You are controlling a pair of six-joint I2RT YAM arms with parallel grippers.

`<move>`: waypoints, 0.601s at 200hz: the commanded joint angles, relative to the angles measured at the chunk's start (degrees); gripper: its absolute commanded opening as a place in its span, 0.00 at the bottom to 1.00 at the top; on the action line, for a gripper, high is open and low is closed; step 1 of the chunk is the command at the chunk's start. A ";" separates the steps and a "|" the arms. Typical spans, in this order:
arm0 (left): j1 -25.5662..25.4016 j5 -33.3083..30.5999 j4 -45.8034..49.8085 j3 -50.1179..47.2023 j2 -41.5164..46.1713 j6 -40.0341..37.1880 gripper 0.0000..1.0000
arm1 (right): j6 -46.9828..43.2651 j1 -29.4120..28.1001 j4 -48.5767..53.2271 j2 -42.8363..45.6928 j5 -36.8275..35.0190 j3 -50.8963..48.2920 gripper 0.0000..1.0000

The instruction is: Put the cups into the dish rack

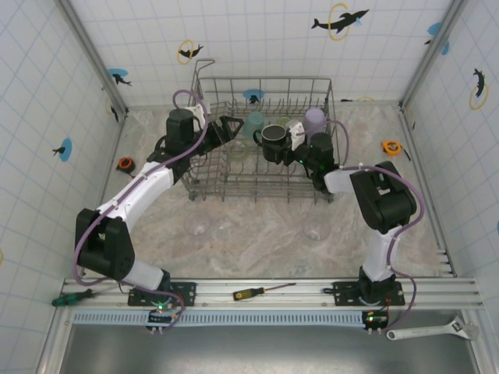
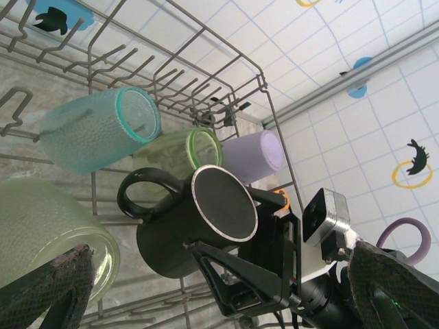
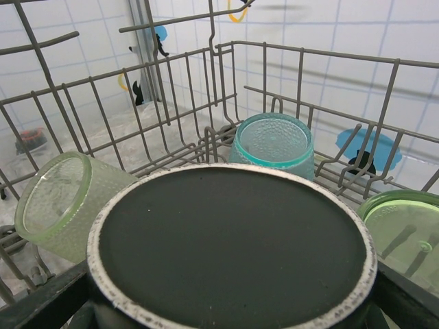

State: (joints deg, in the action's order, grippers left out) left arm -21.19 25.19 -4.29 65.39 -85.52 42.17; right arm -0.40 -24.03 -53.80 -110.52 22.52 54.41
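**Top external view.** The right gripper [image 1: 290,146] is grasping the black mug [image 1: 273,140] and holding it inside the dish rack [image 1: 265,79]. The left gripper [image 1: 226,128] is hanging at the rack's left side with its fingers spread, grasping nothing. 3 clear glasses [image 1: 316,230] are standing on the table [image 1: 257,249], well apart from both pairs of fingers.

**Left wrist view.** The left fingers [image 2: 48,288] are standing wide apart. The black mug [image 2: 199,219] is lying between and ahead of them, clamped by the right gripper's 2 fingers. Beyond the mug, a teal tumbler [image 2: 103,130], a pale green tumbler [image 2: 178,151] and a lavender tumbler [image 2: 254,154] are resting among the tines. A second pale green tumbler [image 2: 48,226] is lying just beside the left finger.

**Right wrist view.** The mug's flat base [image 3: 233,247] is sitting between the right fingers [image 3: 41,301]. The teal tumbler [image 3: 274,144] is resting ahead of them.

**Step in hand.** The mug is being placed. The next move probably calls for seating the mug between free tines, clear of the tumblers, then releasing it. The 3 glasses are awaiting loading.
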 commanded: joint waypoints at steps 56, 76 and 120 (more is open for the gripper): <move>0.54 -0.80 0.87 0.23 1.80 -1.68 0.98 | -0.87 -1.82 -4.56 0.83 -3.75 -0.81 0.85; 0.54 -0.89 0.87 -0.16 2.28 -1.78 0.98 | -0.74 -1.85 -4.40 0.66 -4.45 -0.81 1.00; 0.54 -1.24 1.17 -0.61 2.55 -1.93 0.98 | 2.28 -1.90 -5.85 2.09 -3.90 -1.36 1.00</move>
State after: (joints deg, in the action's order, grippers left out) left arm -21.19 24.75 -3.66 65.32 -84.27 41.80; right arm -0.25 -25.65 -55.53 -110.50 18.72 54.26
